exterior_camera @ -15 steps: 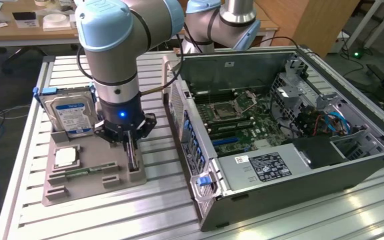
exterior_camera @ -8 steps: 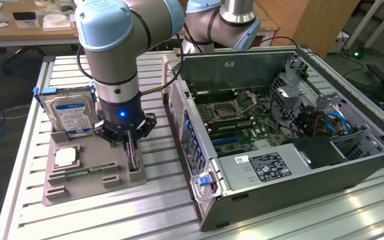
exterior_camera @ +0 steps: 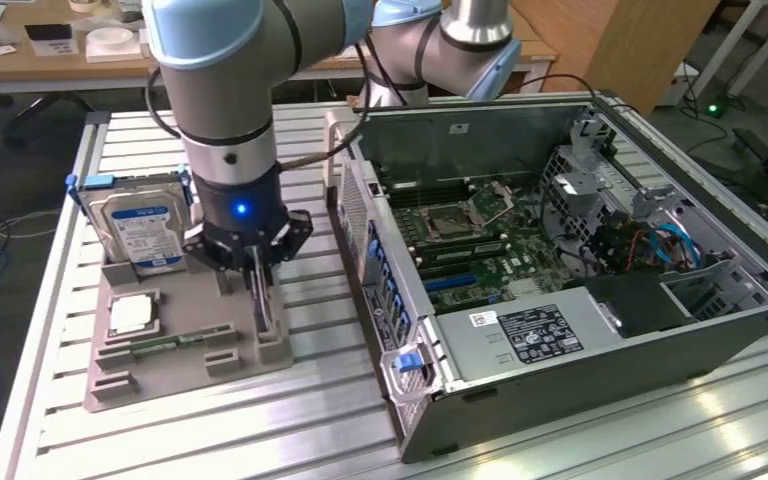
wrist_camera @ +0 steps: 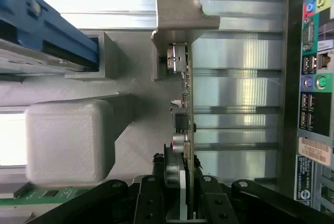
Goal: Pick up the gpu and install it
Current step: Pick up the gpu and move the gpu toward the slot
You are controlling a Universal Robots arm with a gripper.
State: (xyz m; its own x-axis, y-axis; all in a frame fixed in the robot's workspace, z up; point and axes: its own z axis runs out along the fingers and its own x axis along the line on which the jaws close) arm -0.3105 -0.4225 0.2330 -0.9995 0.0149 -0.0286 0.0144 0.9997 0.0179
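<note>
The gpu (exterior_camera: pixel 265 308) stands on its edge in a slot of the grey tray (exterior_camera: pixel 171 380), thin and dark. My gripper (exterior_camera: pixel 253 272) hangs straight down over it, its fingers on either side of the card's upper edge. In the wrist view the gpu (wrist_camera: pixel 186 98) runs edge-on away from my gripper (wrist_camera: pixel 180 182) to its own metal bracket (wrist_camera: pixel 180 15) at its far end. The fingers (wrist_camera: pixel 169 169) press against both faces of the card, which still sits in the tray.
On the same tray stand a silver hard drive (exterior_camera: pixel 144 225) with a blue-white label, a square processor (exterior_camera: pixel 133 315) and a green memory stick (exterior_camera: pixel 171 343). The open computer case (exterior_camera: pixel 584 330) lies to the exterior view's right, motherboard (exterior_camera: pixel 478 240) exposed. Slatted aluminium table (exterior_camera: pixel 317 400) underneath.
</note>
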